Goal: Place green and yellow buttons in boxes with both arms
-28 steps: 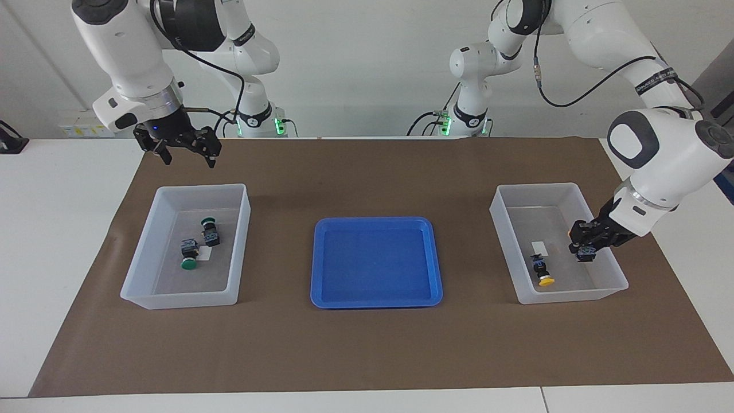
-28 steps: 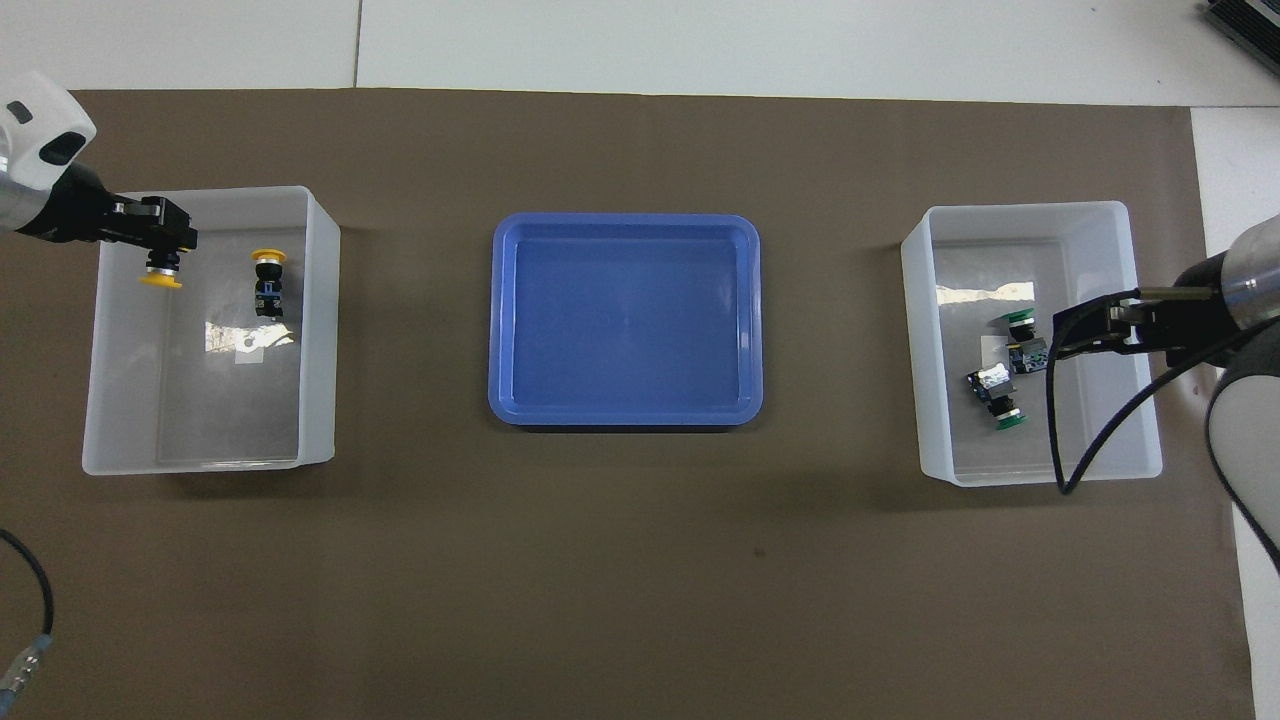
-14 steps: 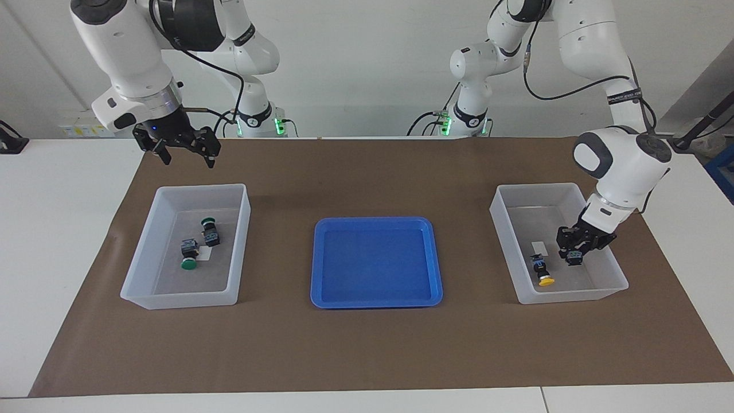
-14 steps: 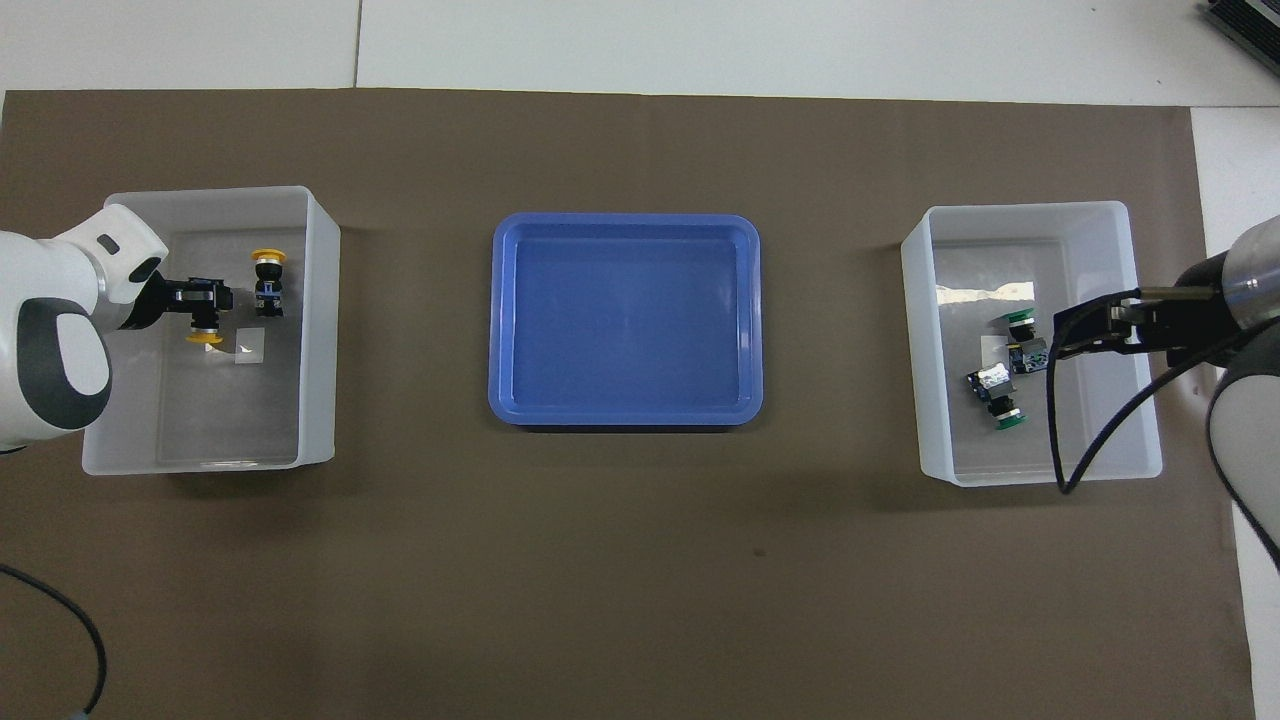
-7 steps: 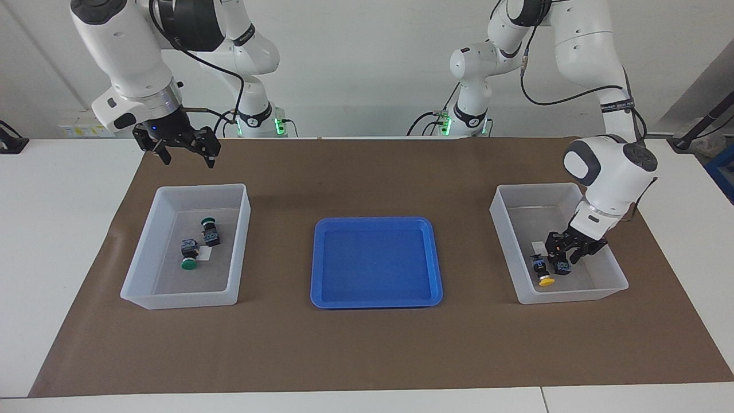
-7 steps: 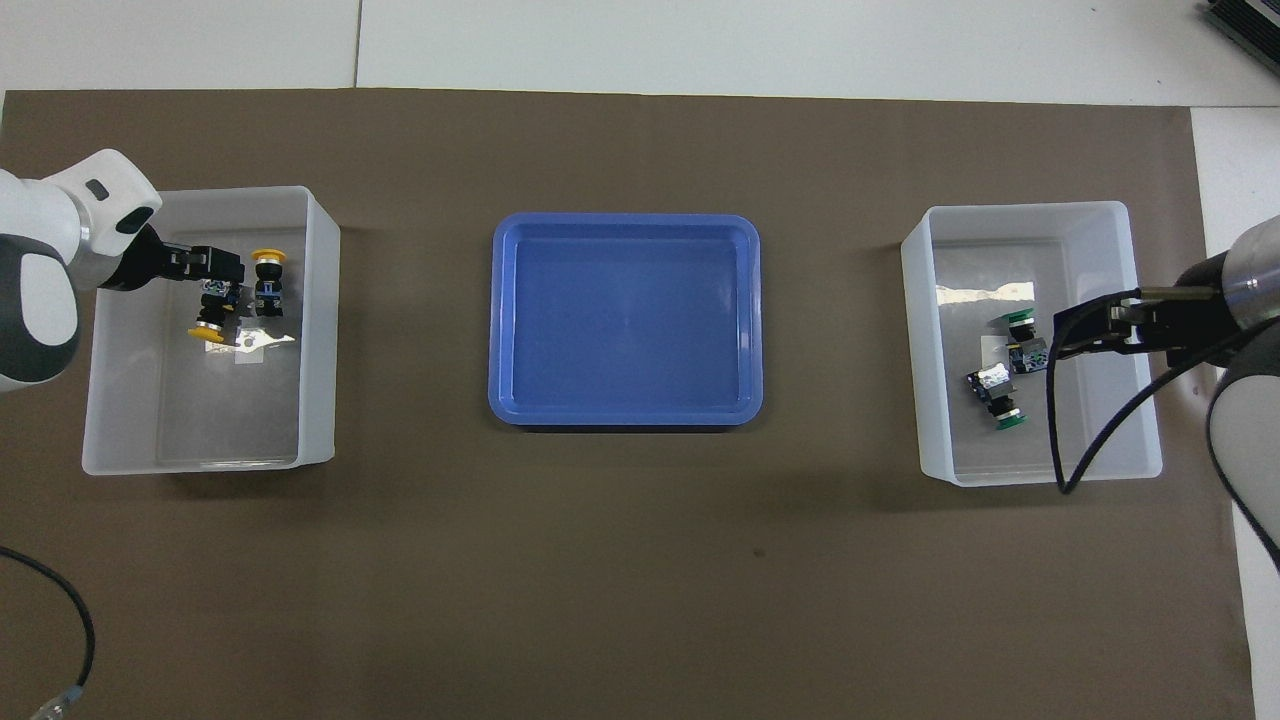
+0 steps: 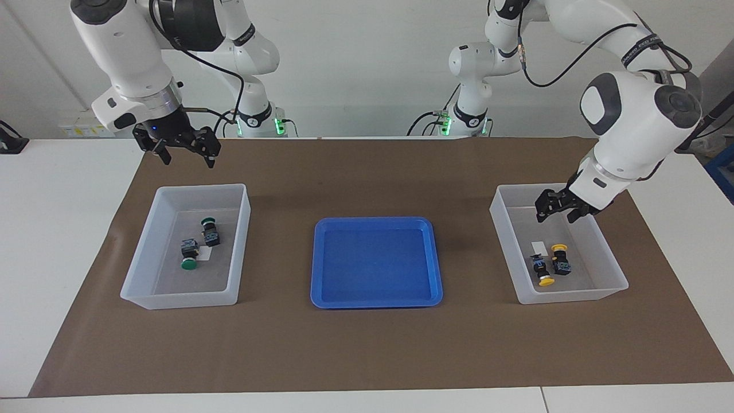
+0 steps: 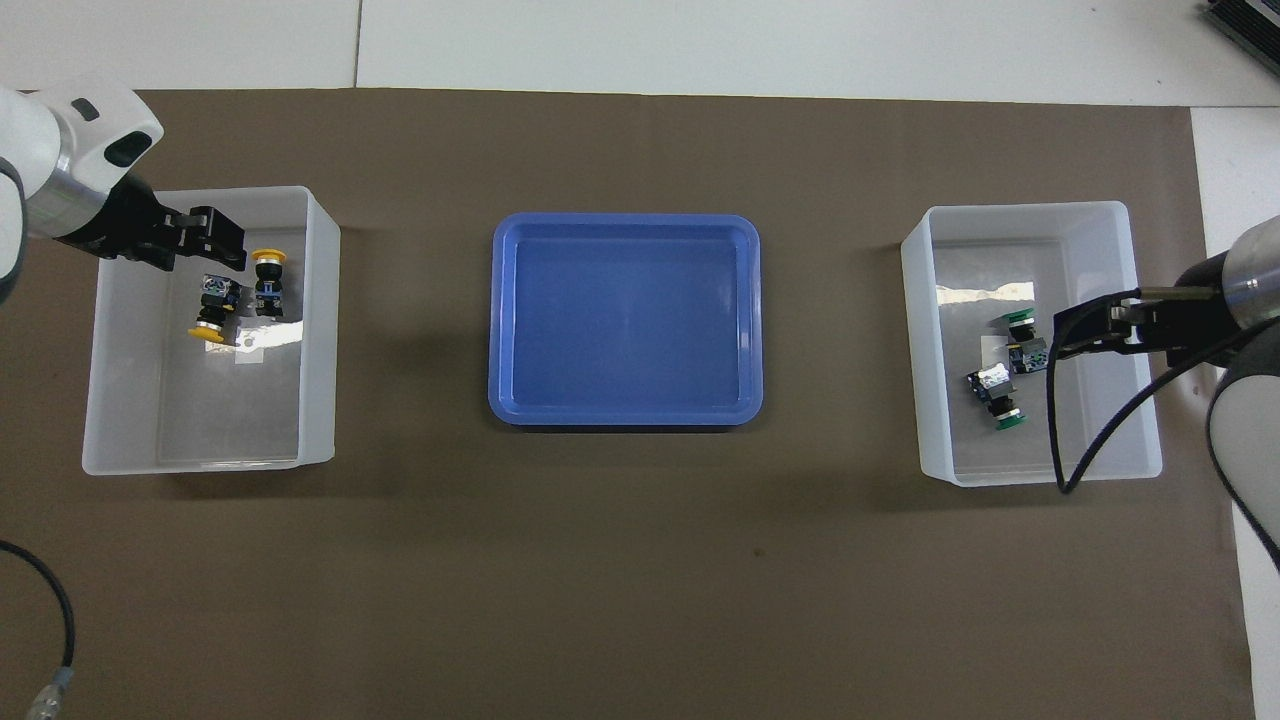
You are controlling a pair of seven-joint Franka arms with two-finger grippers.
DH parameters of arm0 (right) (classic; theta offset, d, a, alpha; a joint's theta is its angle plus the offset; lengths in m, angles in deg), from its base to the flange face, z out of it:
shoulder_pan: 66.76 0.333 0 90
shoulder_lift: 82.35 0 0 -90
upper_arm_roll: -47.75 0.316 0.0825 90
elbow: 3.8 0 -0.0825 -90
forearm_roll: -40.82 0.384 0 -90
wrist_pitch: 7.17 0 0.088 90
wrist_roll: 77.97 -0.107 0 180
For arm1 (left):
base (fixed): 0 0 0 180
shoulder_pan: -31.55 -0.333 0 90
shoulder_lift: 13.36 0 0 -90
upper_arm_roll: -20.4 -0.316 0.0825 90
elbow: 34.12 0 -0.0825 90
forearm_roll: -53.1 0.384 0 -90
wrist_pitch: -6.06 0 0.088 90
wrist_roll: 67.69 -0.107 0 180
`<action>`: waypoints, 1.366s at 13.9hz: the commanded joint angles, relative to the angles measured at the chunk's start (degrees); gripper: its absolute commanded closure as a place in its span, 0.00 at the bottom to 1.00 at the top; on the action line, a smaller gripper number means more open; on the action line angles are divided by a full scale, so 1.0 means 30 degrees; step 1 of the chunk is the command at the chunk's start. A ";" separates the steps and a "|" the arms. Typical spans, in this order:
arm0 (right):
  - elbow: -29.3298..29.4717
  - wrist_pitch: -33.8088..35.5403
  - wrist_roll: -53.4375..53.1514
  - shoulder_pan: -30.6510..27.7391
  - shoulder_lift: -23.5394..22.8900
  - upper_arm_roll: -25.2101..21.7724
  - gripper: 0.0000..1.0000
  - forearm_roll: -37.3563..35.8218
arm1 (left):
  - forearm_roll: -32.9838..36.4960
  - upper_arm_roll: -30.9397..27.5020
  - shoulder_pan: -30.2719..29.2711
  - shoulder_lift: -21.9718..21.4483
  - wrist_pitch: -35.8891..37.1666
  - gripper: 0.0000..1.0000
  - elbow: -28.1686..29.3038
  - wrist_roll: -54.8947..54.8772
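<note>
4 buttons boxed, both grippers empty and raised.

Read from the overhead view with the tray (image 8: 625, 230) as dial centre. The 9 o'clock box (image 8: 320, 330), at the left arm's end, holds 2 yellow buttons (image 7: 545, 271) lying side by side near its sticker (image 7: 538, 247). The left gripper (image 7: 555, 215) hangs over that box, jaws apart and holding nothing. The 3 o'clock box (image 8: 925, 340) holds 2 green buttons (image 7: 189, 255), close together. The right gripper (image 7: 189, 159) waits in the air, over that box, jaws spread wide and empty.
</note>
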 commanded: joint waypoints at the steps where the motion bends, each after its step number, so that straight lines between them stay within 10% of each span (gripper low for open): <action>1: -0.0506 -0.0176 -0.0057 -0.0232 0.0472 0.0094 0.00 0.0579 | 0.0272 -0.0078 0.0635 -0.1891 0.1596 0.23 -0.0040 0.0756; 11: -0.0507 -0.0206 -0.0057 -0.0232 0.0472 0.0094 0.00 0.0579 | 0.0243 -0.0077 0.0549 -0.6612 -0.0652 0.11 0.6432 0.0580; 19: -0.0506 -0.0176 -0.0057 -0.0232 0.0472 0.0094 0.00 0.0579 | -0.0020 -0.0077 0.0637 -0.6467 -0.1007 0.00 0.5586 0.1019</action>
